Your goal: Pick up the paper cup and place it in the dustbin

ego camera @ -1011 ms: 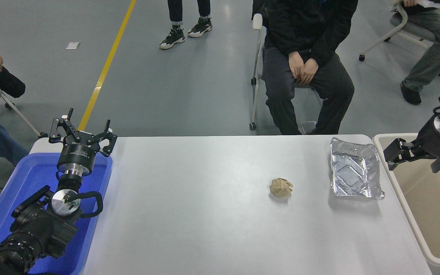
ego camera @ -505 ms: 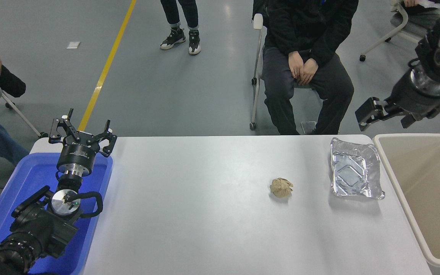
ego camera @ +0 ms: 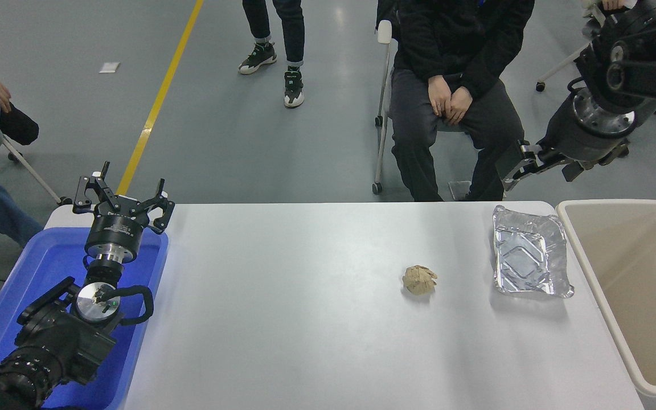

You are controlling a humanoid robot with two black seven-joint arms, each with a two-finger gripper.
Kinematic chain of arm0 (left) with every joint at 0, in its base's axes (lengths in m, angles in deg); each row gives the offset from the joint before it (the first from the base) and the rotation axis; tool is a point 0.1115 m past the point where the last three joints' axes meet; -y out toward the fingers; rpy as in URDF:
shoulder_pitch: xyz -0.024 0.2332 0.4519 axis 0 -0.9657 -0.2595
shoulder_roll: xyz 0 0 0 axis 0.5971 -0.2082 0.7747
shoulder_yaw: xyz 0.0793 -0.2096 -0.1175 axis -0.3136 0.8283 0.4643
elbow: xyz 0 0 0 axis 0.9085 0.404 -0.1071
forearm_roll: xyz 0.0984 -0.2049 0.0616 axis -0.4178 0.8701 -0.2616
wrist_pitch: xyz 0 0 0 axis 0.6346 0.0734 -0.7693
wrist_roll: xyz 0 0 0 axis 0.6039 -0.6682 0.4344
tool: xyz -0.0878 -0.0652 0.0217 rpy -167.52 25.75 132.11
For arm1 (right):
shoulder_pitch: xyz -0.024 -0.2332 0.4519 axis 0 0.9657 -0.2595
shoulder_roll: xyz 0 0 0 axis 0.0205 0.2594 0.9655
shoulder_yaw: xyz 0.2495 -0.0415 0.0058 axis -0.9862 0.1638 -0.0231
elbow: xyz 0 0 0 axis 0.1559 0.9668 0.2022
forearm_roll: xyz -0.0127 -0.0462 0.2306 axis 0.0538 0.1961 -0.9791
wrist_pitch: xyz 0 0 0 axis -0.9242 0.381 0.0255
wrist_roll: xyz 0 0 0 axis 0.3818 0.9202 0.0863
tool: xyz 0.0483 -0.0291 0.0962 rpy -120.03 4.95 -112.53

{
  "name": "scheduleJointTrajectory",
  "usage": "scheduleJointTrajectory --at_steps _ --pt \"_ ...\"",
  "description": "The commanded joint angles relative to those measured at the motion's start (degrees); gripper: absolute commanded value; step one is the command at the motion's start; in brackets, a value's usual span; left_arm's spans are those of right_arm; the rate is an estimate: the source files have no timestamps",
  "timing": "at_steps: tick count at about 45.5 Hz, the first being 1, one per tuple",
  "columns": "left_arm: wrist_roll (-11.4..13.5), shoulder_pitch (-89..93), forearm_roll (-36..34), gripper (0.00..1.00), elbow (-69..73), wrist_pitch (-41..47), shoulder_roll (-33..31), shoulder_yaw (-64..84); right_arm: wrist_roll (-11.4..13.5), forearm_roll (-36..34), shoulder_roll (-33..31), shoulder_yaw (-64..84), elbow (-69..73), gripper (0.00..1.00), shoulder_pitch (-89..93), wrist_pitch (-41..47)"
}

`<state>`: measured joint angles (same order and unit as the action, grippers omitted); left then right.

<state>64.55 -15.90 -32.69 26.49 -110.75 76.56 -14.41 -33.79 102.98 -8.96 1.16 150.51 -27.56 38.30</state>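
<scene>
At three o'clock beside the white table (ego camera: 305,319) stands the large beige plastic dustbin (ego camera: 590,267); its visible inside shows no paper cup. Above its far rim hangs the black right gripper (ego camera: 519,168), holding nothing; its opening I cannot tell. At nine o'clock the left gripper (ego camera: 120,199) is spread wide, empty.

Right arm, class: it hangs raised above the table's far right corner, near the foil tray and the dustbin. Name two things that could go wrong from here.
1. The right gripper hangs above the foil tray; coming down it might knock or crush the light tray.
2. No paper cup shows on the table or in the visible part of the dustbin; a further grab might take the crumpled paper ball instead.
</scene>
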Motion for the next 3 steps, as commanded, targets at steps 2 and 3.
scheduleJointTrajectory --at_steps 2,3 --pt "0.0 0.0 0.0 0.99 0.0 0.0 0.0 0.1 0.0 0.1 0.0 0.7 0.0 1.0 0.2 0.0" --pt "0.0 0.0 0.0 0.99 0.0 -0.1 0.0 0.0 0.0 0.1 0.0 0.8 -0.1 1.0 0.3 0.0"
